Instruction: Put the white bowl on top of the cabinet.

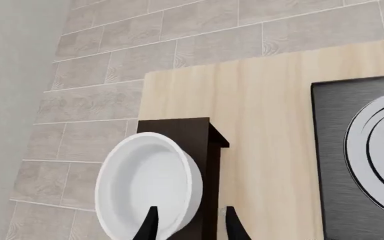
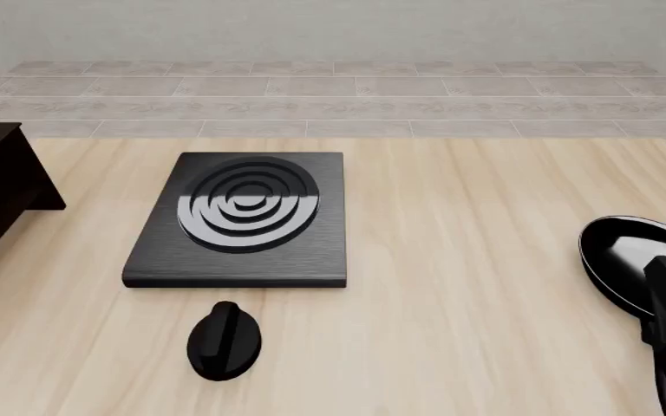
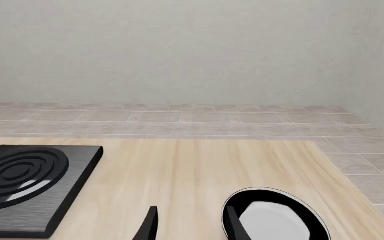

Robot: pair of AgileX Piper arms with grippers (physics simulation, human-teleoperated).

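Sitting on the cabinet (image 1: 199,150) top's edge, white bowl (image 1: 148,185), left jaws spread astride its rim, right jaws spread

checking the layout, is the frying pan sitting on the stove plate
No, in the front view the frying pan lies on the bare table at the right edge, well apart from the stove plate.

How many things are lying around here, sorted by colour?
White: 1, the white bowl, on the cabinet.
Dark brown: 1, the cabinet.
Black: 3, the stove plate, the frying pan, the round knob.
Total: 5, all on the wooden table.
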